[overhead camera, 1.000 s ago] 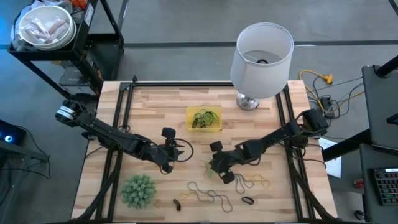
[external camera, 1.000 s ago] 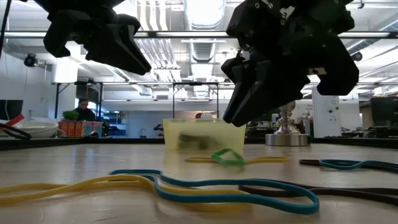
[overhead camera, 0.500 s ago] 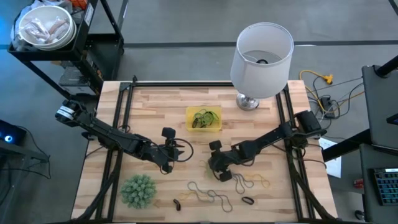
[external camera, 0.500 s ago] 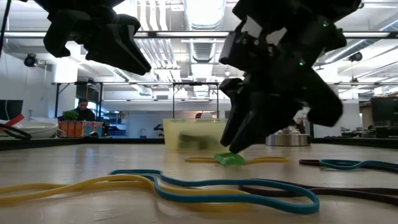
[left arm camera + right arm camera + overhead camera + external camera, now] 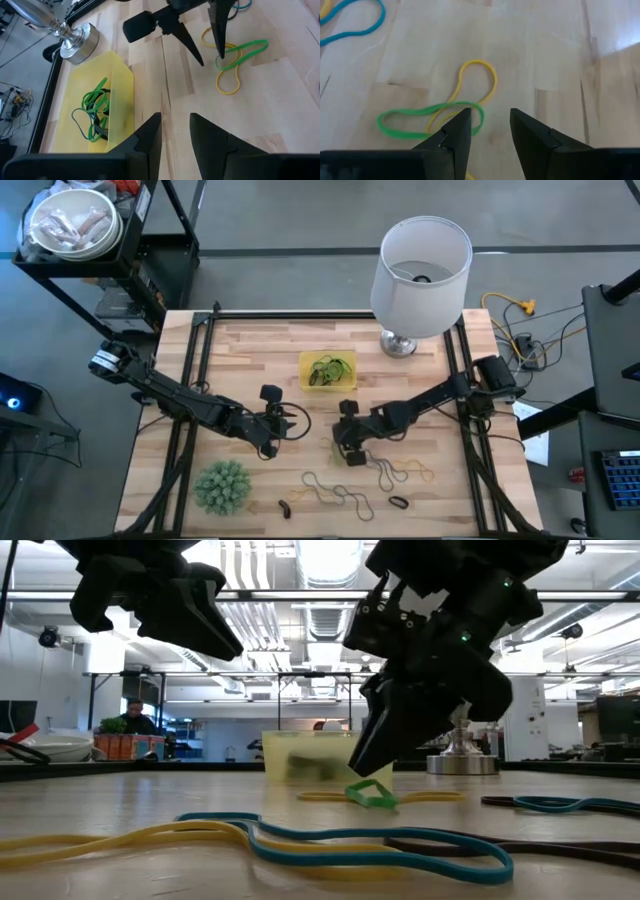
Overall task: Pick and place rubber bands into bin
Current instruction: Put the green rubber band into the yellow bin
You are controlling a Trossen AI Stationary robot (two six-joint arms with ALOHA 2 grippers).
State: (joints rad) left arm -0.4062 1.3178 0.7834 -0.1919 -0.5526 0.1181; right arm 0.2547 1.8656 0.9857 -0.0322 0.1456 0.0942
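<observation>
A green rubber band [image 5: 420, 120] lies crossed over a yellow one [image 5: 477, 82] on the wooden table. My right gripper [image 5: 490, 115] is open and just above them, with one fingertip [image 5: 220, 56] over the green band's end and the other [image 5: 200, 61] beside it. In the low view the green band [image 5: 368, 794] stands up slightly from the table. The yellow bin [image 5: 304, 372] sits toward the far edge with green and dark bands inside. My left gripper [image 5: 175, 120] is open and hovers left of the right gripper [image 5: 347, 448], touching nothing. My right gripper comes down slanting from the table's right, with one fingertip [image 5: 464, 114] over the green band's end [image 5: 475, 120]. I cannot tell whether it touches the band. The band lies on the table.
More bands lie along the near edge [image 5: 335, 492], [image 5: 405, 472], with small black ones [image 5: 399, 502]. A spiky green ball [image 5: 221, 485] sits at the near left. A lamp with a white shade [image 5: 421, 275] stands at the far right, its metal base [image 5: 398, 343] beside the bin.
My right gripper has moved toward the table's left and slightly toward the far edge. It dipped down onto the green band and now stands a little higher. The green band was pressed flat and now stands up slightly.
</observation>
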